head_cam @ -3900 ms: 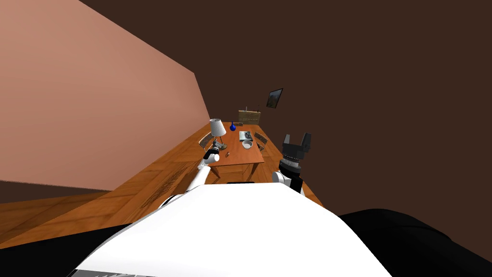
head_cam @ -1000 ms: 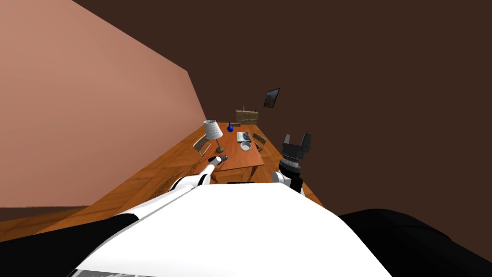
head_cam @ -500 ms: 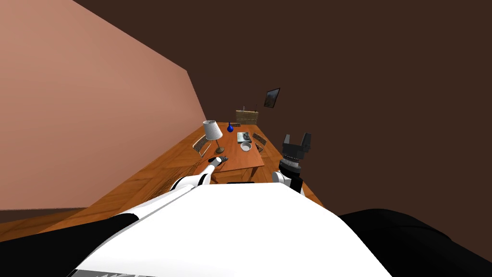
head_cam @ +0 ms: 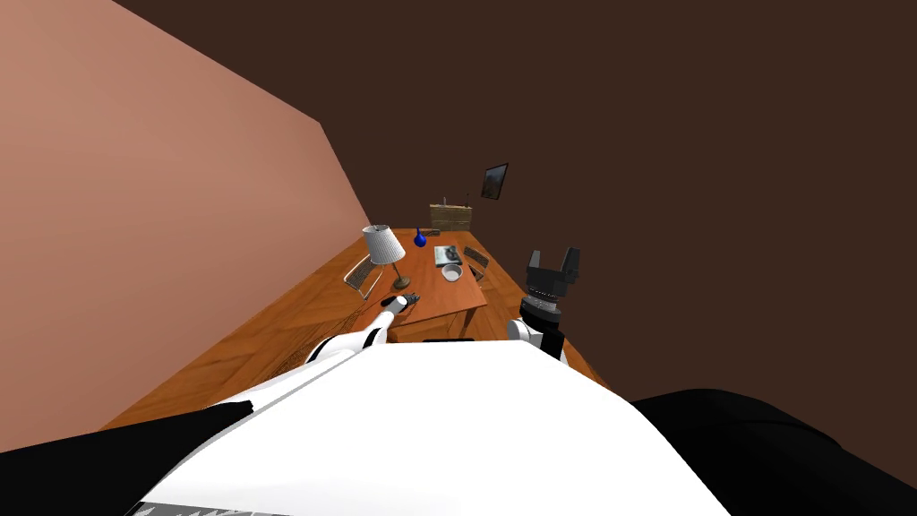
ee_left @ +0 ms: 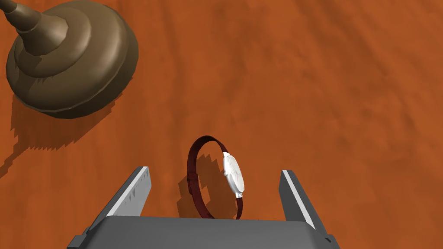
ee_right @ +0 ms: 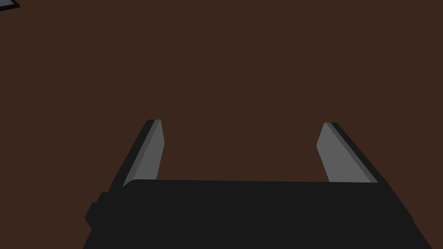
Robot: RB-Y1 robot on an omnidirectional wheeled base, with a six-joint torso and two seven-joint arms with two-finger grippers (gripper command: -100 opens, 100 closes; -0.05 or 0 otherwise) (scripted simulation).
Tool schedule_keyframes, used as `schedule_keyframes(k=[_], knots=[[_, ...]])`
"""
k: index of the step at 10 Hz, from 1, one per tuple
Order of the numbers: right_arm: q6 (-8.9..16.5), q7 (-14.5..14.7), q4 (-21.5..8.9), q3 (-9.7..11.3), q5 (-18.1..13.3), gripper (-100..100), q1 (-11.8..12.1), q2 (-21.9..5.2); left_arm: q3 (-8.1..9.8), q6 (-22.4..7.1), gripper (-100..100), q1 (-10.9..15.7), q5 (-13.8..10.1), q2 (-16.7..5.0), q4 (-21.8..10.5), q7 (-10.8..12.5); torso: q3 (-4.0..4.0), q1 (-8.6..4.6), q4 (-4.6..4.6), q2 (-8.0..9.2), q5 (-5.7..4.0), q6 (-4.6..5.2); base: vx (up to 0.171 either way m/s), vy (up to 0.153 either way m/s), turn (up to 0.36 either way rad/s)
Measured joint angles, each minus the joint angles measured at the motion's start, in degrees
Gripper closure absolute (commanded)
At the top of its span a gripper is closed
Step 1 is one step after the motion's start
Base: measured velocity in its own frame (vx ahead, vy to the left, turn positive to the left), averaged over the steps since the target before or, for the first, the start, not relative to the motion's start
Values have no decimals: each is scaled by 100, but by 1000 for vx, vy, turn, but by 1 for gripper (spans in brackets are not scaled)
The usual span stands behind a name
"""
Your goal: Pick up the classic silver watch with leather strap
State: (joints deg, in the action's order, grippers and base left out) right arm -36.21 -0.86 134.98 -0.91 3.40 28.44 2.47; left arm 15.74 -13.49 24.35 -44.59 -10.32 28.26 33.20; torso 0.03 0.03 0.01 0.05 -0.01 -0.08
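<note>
The watch [ee_left: 216, 179] has a silver round case and a dark red strap looped into a ring. It stands on edge on the orange wooden table [ee_left: 324, 86]. My left gripper [ee_left: 215, 173] is open, one finger on each side of the watch without touching it. In the head view that left gripper [head_cam: 410, 297] is low over the near left part of the table [head_cam: 448, 300], beside the lamp base. My right gripper [head_cam: 552, 260] is raised beside my chest, open and holding nothing; its fingers [ee_right: 149, 151] stand wide apart.
A brown lamp base [ee_left: 65, 56] stands just beyond the left gripper; the lamp [head_cam: 385, 246] has a white shade. Farther along the table are a white bowl [head_cam: 452, 271], a book [head_cam: 447, 254] and a blue vase [head_cam: 419, 239]. Chairs [head_cam: 361, 275] flank the table.
My head view has shifted, so the table and lamp sit further left in it. My left arm has reached forward and down to the table near the lamp base. The right arm has not moved.
</note>
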Motion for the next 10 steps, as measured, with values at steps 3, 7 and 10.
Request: schedule_keyframes(k=[3, 7, 10], knots=[[0, 0, 0, 0, 0, 0, -1, 0, 36, 131, -100, -65, -549, -147, -140, -168, 1, -1, 1, 1, -1, 3, -3, 2, -234], [0, 0, 0, 0, 0, 0, 0, 0, 176, 118, -100, -387, -482, -255, 146, -15, 0, 1, 0, 0, 0, -1, -3, 2, -104], [0, 0, 0, 0, 0, 0, 0, 0, 176, 118, 100, -385, -493, -251, 143, -24, 0, 1, 0, -1, -3, -3, 0, 1, 5]])
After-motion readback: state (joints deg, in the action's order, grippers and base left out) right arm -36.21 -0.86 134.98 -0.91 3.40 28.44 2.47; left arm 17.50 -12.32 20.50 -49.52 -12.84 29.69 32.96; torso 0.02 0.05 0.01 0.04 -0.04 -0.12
